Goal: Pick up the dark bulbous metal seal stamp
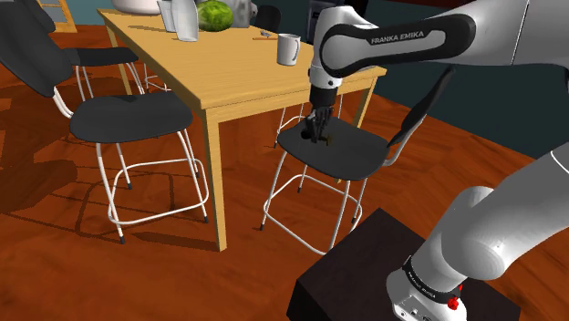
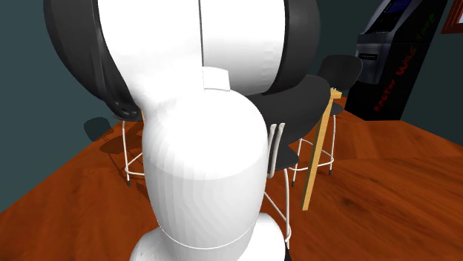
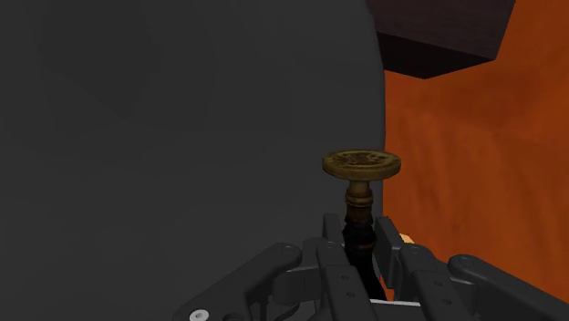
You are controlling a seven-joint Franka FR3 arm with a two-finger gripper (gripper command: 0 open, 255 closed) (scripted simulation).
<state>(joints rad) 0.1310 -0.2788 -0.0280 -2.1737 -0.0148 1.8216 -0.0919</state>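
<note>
The seal stamp is a dark, brassy piece with a flat round disc at its far end and a narrow turned neck. My gripper is shut on its lower body, and the black fingers clasp it from both sides. Behind it lie the black chair seat and, past the seat's edge, the orange-brown floor. In the shoulder view my gripper points down just over the black chair seat beside the table. Whether the stamp touches the seat I cannot tell.
A wooden table stands at the shoulder view's left of the chair, carrying a mug and a green melon. A second black chair sits further left. My dark stand is at lower right. The white arm blocks most of the second exterior view.
</note>
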